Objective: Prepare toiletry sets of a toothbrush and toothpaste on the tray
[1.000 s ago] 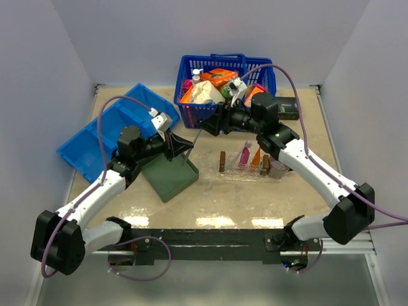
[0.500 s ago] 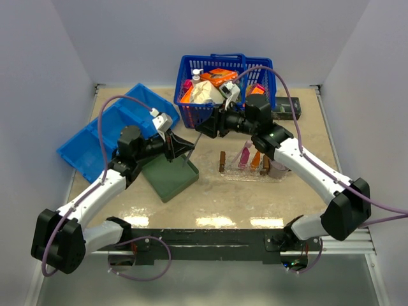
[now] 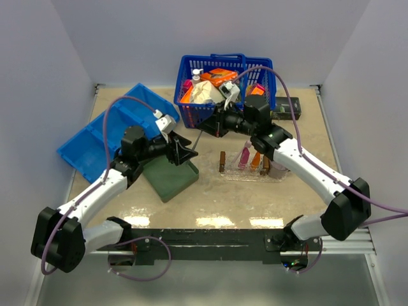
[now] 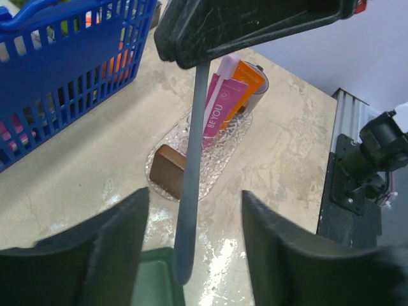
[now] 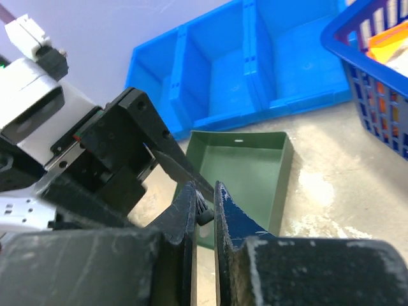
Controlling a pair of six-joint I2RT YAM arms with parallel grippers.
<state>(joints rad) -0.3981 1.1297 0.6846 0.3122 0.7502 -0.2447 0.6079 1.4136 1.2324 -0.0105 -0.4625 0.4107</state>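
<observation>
A slim dark blue-grey toothbrush [image 4: 191, 178] hangs between the two grippers. My right gripper [image 5: 204, 189] is shut on its bristle end [image 5: 205, 215]. My left gripper [image 4: 194, 204] stands open around the handle's lower end, fingers [image 4: 115, 242] clear of it on both sides. In the top view the toothbrush [image 3: 197, 139] spans from the left gripper [image 3: 186, 153] up to the right gripper [image 3: 208, 125]. Beyond it, the clear tray [image 4: 217, 167] with brown handles holds the pink toothpaste [image 4: 220, 111] and orange toothpaste [image 4: 247, 81]; from above the tray [image 3: 237, 175] lies right of centre.
A dark green square tray [image 3: 167, 180] lies under the left gripper. A blue divided bin [image 3: 95, 137] sits at the left, a blue basket [image 3: 191, 111] full of items at the back. A grey mug [image 3: 278, 169] stands by the clear tray's right end.
My right gripper came in and shut on the toothbrush's upper end. My left gripper, shut on the handle before, has opened and let go.
</observation>
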